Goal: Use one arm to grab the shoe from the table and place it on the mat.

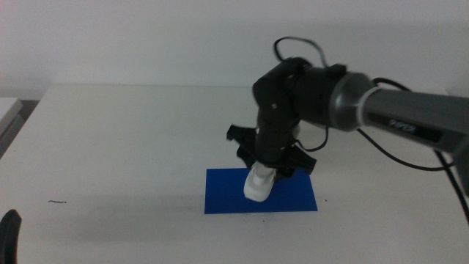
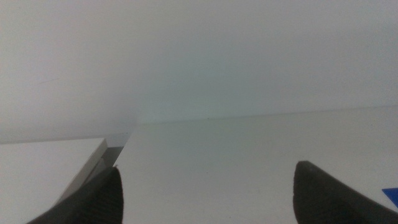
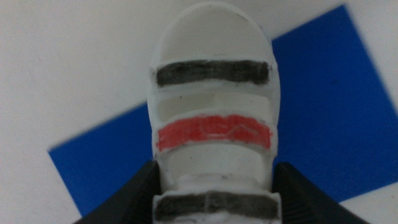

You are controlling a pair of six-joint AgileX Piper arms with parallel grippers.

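Overhead, the right arm (image 1: 344, 103) reaches in from the right side and bends down over the mat (image 1: 293, 199), a deep-blue rectangle lying flat on the white table (image 1: 124, 147). Its right gripper (image 1: 261, 174) points downward with the shoe (image 1: 258, 185) between its jaws; the white shoe hangs over the mat's middle, its lower end at or just above the blue surface. The left gripper (image 1: 9, 233) shows only as a dark tip at the bottom-left corner.

From the left wrist, the left gripper (image 2: 205, 193) has its jaws spread wide with bare table between them, and a sliver of the mat (image 2: 392, 194) shows at the edge.

From the right wrist, the right gripper (image 3: 214, 196) pinches the shoe (image 3: 212, 93) at its sides. Two dark straps and one red strap cross its top, with the mat (image 3: 323, 106) behind it.
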